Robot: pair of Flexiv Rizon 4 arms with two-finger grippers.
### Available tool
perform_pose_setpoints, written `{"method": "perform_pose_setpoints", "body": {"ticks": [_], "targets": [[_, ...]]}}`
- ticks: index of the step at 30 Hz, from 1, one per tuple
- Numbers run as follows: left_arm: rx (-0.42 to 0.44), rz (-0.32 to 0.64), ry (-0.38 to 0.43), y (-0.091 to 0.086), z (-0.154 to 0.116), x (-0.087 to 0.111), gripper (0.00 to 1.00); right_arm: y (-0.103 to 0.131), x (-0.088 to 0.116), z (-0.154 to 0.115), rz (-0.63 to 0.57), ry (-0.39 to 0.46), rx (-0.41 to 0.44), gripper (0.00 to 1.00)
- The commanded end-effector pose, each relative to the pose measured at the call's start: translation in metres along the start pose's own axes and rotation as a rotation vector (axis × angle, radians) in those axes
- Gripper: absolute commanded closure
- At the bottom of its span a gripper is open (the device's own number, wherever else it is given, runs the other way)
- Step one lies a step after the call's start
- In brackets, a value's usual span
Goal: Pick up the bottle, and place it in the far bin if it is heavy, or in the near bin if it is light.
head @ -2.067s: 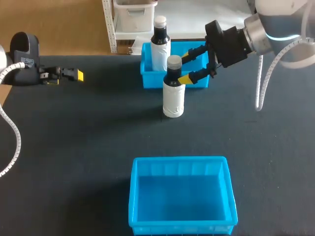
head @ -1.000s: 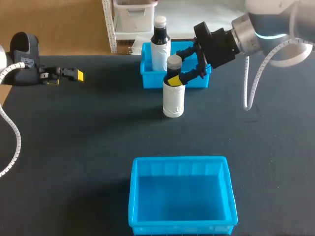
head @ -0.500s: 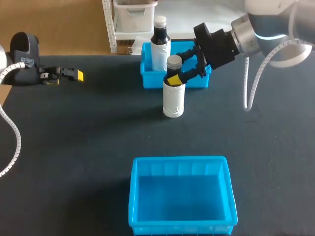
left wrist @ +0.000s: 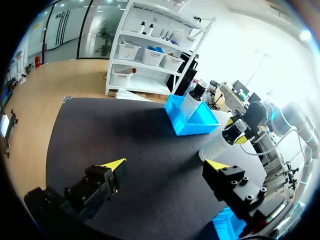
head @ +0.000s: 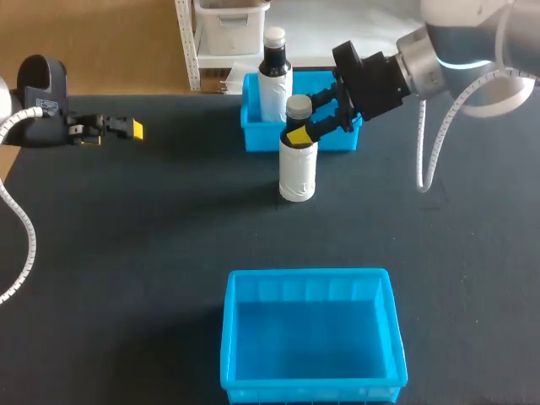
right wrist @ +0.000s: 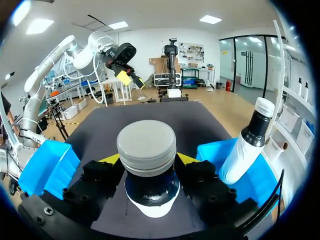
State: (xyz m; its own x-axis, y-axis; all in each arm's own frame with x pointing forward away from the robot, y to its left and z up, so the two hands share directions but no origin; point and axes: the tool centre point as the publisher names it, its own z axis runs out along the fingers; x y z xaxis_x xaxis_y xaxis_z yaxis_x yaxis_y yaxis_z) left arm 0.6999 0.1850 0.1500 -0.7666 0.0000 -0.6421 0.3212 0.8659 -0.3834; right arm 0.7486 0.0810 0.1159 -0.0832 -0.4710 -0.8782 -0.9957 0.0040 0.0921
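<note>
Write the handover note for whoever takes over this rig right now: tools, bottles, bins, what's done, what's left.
Tools: the right tool is closing on the bottle at its neck, under the cap. The left tool is open and empty, over the table at its far left.
Things: the bottle stands upright on the table, just in front of the far bin. A second bottle stands in the far bin. The near bin is empty.
Under way: grasp.
Left: lift, judge weight, place far if heavy, near if light.

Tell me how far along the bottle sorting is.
Done: one white-capped dark bottle stands in the far blue plastic bin. Under way: the right gripper is closing its jaws on the neck of the grey-capped dark bottle, which stands on the black table. Left: lifting, weighing, binning.
</note>
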Motion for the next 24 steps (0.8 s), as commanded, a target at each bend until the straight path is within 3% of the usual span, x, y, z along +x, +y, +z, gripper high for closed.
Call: {"method": "perform_pose_setpoints", "body": {"ticks": [1,16,19,22,24], "targets": [[0.000,0.000,0.000,0.0000,0.0000,0.0000,0.00,-0.0018,0.0007,0.0008,-0.001,-0.004,-0.003,0.44],[0.000,0.000,0.000,0.0000,0.0000,0.0000,0.00,-0.0017,0.0011,0.0008,-0.001,-0.008,-0.005,0.58],[0.000,0.000,0.000,0.0000,0.0000,0.0000,0.00,-0.0013,0.0010,0.0000,-0.001,-0.009,-0.004,0.71],[0.000,0.000,0.000,0.0000,0.0000,0.0000,0.00,-0.0004,0.0005,-0.0017,-0.002,-0.009,-0.002,1.00],[0.000,0.000,0.000,0.0000,0.0000,0.0000,0.00,0.0000,0.0005,-0.0028,-0.004,-0.008,0.000,1.00]]}}
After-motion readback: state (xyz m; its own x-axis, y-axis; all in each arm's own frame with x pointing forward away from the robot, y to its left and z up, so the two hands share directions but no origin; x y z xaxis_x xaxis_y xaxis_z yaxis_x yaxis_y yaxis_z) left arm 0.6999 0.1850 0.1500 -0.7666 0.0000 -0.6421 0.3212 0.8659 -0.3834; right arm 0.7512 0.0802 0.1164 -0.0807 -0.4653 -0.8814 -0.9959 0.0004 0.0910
